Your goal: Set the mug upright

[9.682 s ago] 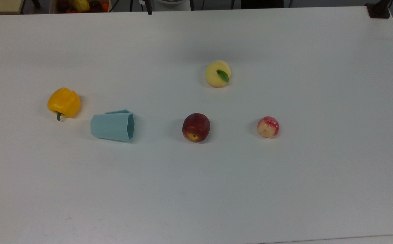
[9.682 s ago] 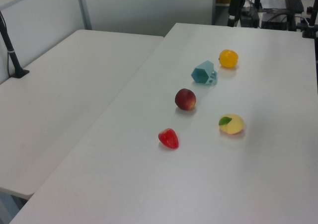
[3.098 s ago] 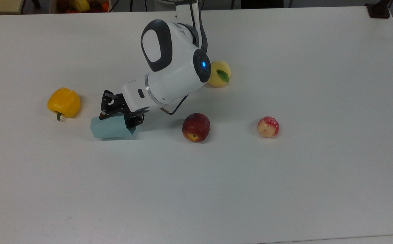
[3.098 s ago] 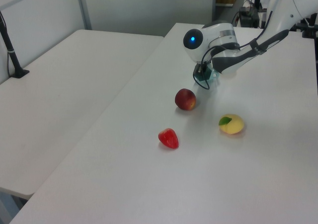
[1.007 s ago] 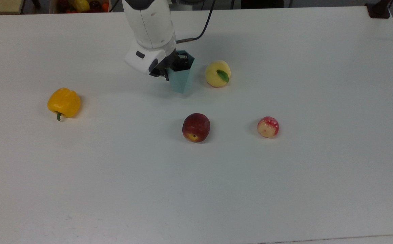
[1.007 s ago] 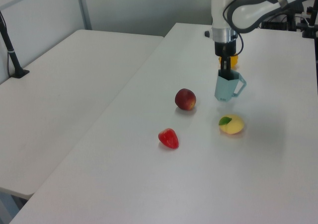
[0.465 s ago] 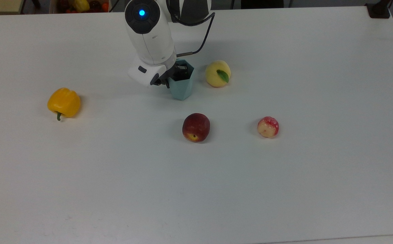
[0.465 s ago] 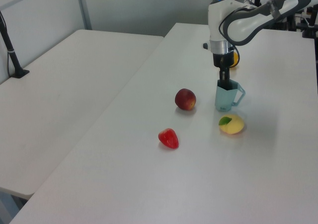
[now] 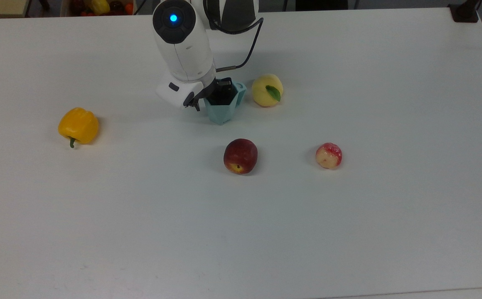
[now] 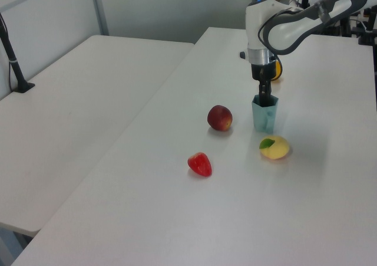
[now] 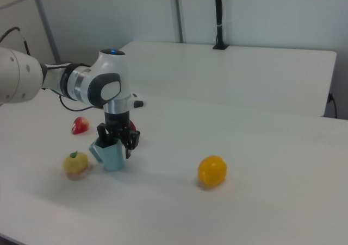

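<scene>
The mug [image 9: 223, 109] stands upright on the white table [image 9: 349, 228], mouth up, with its small handle [image 9: 241, 88] at about 2 o'clock in the top view. It sits just beside the yellow peach [image 9: 267, 90], which is at its 2 o'clock in the top view, and the dark red peach [image 9: 240, 156] is near it at 5 o'clock. The gripper [image 9: 220, 92] comes straight down onto the mug's rim. One black finger [image 9: 222, 94] is inside the mug, and the fingers are opening on either side of the mug's wall. Nothing else can be seen inside the mug. The yellow pepper [image 9: 78, 126] lies well apart at 9 o'clock. The small red and cream fruit [image 9: 328, 155] lies at 4 o'clock. No writing can be read.
</scene>
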Robot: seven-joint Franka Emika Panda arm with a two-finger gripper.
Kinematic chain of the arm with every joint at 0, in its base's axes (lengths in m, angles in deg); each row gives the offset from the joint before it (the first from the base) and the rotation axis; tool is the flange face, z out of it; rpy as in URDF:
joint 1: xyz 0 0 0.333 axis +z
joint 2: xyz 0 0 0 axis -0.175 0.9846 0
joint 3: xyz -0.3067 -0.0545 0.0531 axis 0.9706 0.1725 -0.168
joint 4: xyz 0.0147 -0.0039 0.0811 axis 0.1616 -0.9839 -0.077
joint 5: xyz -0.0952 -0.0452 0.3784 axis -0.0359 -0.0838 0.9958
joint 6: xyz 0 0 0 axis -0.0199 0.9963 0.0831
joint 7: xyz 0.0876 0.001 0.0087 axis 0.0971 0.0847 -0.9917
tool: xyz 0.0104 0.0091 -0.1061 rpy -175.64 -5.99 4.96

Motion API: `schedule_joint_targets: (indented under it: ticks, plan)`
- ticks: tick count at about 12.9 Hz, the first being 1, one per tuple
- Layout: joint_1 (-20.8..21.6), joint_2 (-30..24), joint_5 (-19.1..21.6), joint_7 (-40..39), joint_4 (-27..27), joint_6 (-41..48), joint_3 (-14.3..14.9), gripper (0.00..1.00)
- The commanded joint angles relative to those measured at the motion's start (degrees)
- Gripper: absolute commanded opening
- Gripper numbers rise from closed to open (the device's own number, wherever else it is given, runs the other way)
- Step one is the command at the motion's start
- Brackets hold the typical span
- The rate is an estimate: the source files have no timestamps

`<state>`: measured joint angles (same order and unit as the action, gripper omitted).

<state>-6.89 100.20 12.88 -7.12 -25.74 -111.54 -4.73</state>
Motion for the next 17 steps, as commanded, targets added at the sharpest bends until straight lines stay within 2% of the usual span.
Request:
schedule_joint_targets:
  ticks: [1, 4, 7, 9, 10, 11, 12, 15, 17]
  plan:
    - [0.3, -1.3, 1.1, 4.3, 3.6, 0.0, -0.1, 1.0]
    - [0.2, -5.1, 1.0, 6.5, 4.8, 2.6, -0.2, 1.0]
    - [0.2, -10.4, 1.0, 14.5, 9.4, 10.8, -0.4, 1.0]
    - [0.3, -13.5, 1.1, 21.0, 10.5, 14.5, -0.4, 1.0]
    - [0.3, -16.2, 1.1, 25.9, 10.5, 16.0, -1.1, 1.0]
    - [-0.5, -18.7, 0.8, 29.7, 10.4, 17.9, -3.3, 1.0]
    - [-1.2, -20.2, 0.8, 31.2, 10.4, 19.4, -4.1, 1.0]
    - [-2.8, -24.8, 1.2, 31.0, 10.2, 25.3, -6.9, 1.0]
    - [-3.4, -25.2, 1.2, 25.6, 10.1, 25.6, -7.0, 1.0]
